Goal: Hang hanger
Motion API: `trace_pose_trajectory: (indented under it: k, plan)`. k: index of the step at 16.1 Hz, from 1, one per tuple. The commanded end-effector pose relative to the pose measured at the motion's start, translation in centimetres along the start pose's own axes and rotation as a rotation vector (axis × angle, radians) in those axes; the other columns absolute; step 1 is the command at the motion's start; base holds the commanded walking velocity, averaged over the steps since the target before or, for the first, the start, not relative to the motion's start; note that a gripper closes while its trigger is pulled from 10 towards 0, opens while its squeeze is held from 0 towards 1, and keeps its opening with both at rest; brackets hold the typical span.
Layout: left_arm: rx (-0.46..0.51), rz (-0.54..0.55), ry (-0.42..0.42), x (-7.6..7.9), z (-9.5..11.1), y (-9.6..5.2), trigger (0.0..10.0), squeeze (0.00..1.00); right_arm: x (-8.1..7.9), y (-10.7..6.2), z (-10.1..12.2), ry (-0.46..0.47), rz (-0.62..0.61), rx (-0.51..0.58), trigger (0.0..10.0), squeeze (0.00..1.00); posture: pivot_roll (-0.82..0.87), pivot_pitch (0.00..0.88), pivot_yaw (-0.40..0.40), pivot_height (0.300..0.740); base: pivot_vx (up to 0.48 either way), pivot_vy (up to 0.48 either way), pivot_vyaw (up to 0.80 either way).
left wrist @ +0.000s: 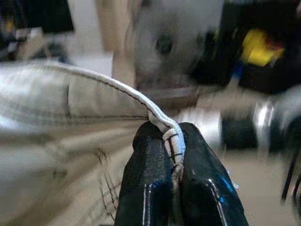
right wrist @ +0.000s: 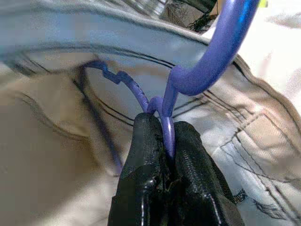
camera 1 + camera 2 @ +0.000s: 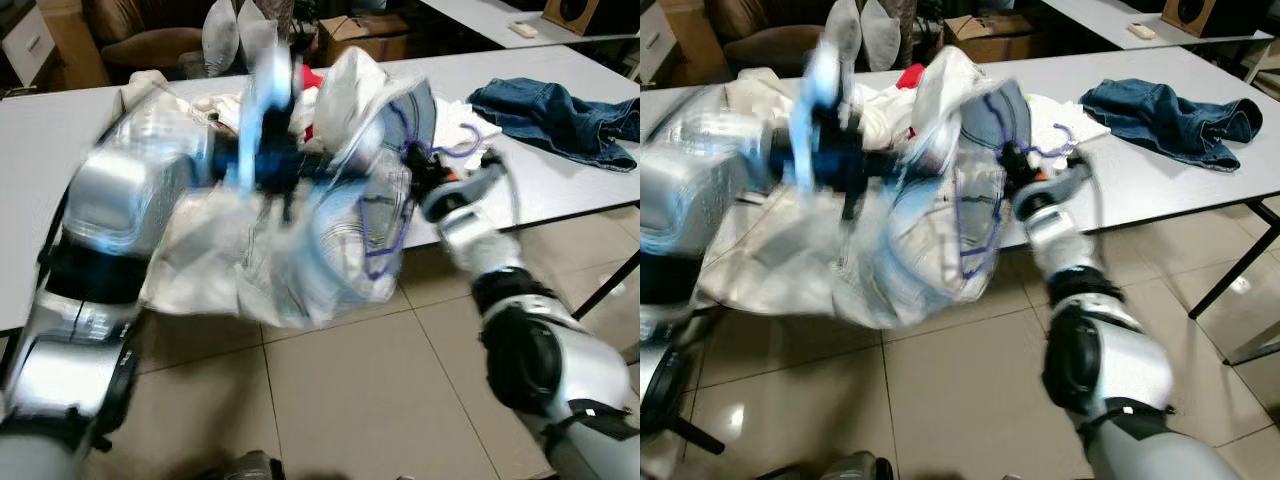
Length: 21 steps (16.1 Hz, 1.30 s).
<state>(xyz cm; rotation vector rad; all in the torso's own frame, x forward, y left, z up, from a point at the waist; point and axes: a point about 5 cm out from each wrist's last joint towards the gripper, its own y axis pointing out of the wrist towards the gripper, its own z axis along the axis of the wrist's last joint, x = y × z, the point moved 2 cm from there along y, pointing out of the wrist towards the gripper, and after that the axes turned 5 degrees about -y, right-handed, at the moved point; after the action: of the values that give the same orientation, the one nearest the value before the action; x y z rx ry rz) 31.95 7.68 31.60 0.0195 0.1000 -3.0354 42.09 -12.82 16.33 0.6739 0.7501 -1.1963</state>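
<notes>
The right gripper (image 2: 164, 136) has its fingers closed tight on the neck of the purple hanger (image 2: 221, 42); the hook curves up and away from the fingertips toward 1 o'clock, and one notched shoulder arm runs off toward 10 o'clock inside the pale garment (image 2: 56, 155); the hanger's long axis therefore seems to lie across the fingers, not along them. The left gripper (image 1: 171, 141) has its fingers pinched shut on a corded seam edge of the same garment (image 1: 61, 103); in the head view it is at 9 o'clock from the hanger (image 3: 385, 215), so the right arm is the nearer one. Both hold the garment in the air before the white desk (image 3: 560, 180); blue jeans (image 3: 555, 115) lie on it at 2 o'clock; below is a beige tiled floor (image 3: 370, 400). I see no rail in front, so I judge that the hanging needs a turn first.
</notes>
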Motion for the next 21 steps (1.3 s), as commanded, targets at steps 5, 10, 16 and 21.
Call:
trace_pose_trajectory:
  k: [5, 10, 16, 21]
  plan:
    - [0.299, -0.055, -0.150, -0.3, 6.2, 1.0, 0.0, 0.00, -0.5, 0.4, -2.1, -0.164, -0.108, -0.011, 10.0, 0.00, 0.00, 0.000, 0.077, 0.740, 0.000, 0.000, 0.00]
    - [0.509, 0.022, -0.253, -1.9, 10.5, 0.4, 0.0, 0.00, 0.8, -0.5, -5.0, -0.218, -0.183, -0.104, 10.0, 0.00, 0.01, 0.000, 0.096, 0.740, 0.000, 0.000, 0.00]
    - [0.602, 0.491, -0.139, -7.5, 12.1, -4.3, 0.0, 0.00, 5.4, -3.1, -4.8, -0.303, -0.246, -0.219, 10.0, 0.00, -0.03, 0.000, 0.108, 0.740, 0.000, 0.000, 0.00]
    - [0.413, 1.018, -0.083, -12.1, 5.2, -10.0, 0.0, 0.00, 2.5, -5.8, -1.8, -0.244, -0.012, -0.200, 10.0, 0.00, -0.08, 0.000, 0.113, 0.740, 0.000, 0.000, 0.00]
